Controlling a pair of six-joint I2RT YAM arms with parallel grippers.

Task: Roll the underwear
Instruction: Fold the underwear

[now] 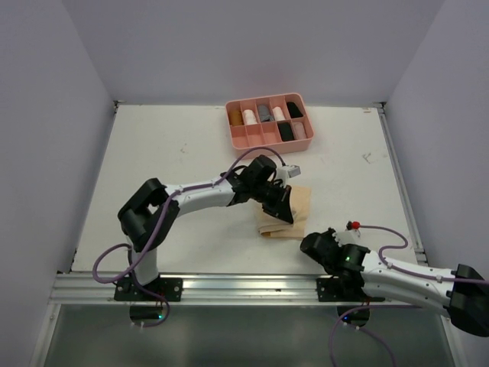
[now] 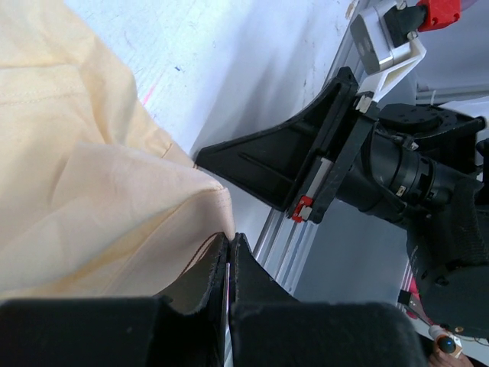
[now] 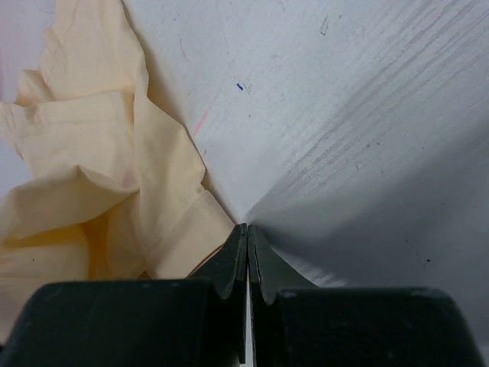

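Observation:
The pale tan underwear (image 1: 298,206) lies crumpled on the white table, just in front of the arms. My left gripper (image 1: 284,214) reaches over it from the left. In the left wrist view its jaws (image 2: 230,238) are shut, with a folded edge of the tan cloth (image 2: 84,183) drawn into their tips. My right gripper (image 1: 308,242) sits at the cloth's near right corner. Its jaws (image 3: 247,227) are shut with the edge of the tan cloth (image 3: 92,176) pinched between their tips.
A pink divided tray (image 1: 231,130) stands at the back of the table, with several rolled cloths in its compartments. The aluminium rail (image 1: 229,287) runs along the near edge. The right gripper's black fingers (image 2: 267,164) show close by in the left wrist view.

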